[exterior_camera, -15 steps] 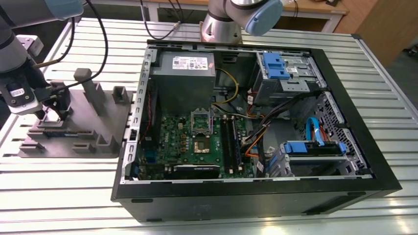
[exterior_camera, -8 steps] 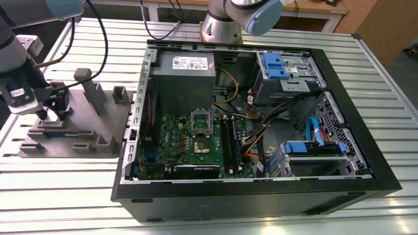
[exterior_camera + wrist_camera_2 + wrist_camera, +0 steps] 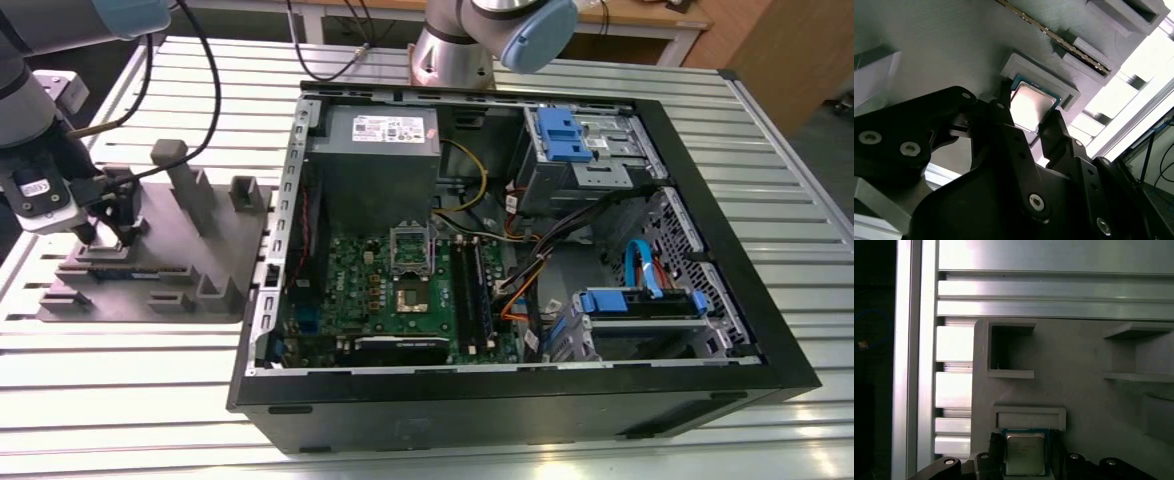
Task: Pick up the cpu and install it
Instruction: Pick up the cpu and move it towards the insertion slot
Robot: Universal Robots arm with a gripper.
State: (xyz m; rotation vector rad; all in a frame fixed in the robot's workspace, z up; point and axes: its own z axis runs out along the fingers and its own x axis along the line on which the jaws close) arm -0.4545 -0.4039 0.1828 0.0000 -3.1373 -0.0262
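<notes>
Slotted aluminium table (image 3: 120, 400) bearing a grey parts fixture (image 3: 200, 240) at mid-left of the exterior view and an open computer case (image 3: 534, 410) at centre. The gripper (image 3: 107, 235) sits low over the fixture. In both wrist views it brackets the cpu (image 3: 1025, 454) (image 3: 1031, 107), which lies flat in a raised nest (image 3: 1029, 417). It clamps the chip's edges. Step in hand, by judgement: the pick-up, with the socket (image 3: 414, 297) unfilled. A clean lift calls for an even, level hold.

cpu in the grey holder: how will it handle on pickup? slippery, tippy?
Probably stiff and light: the cpu is a thin flat square. Shiny metal top, so likely slick. Lying flat in the grey holder, it shouldn't roll or tip.
</notes>
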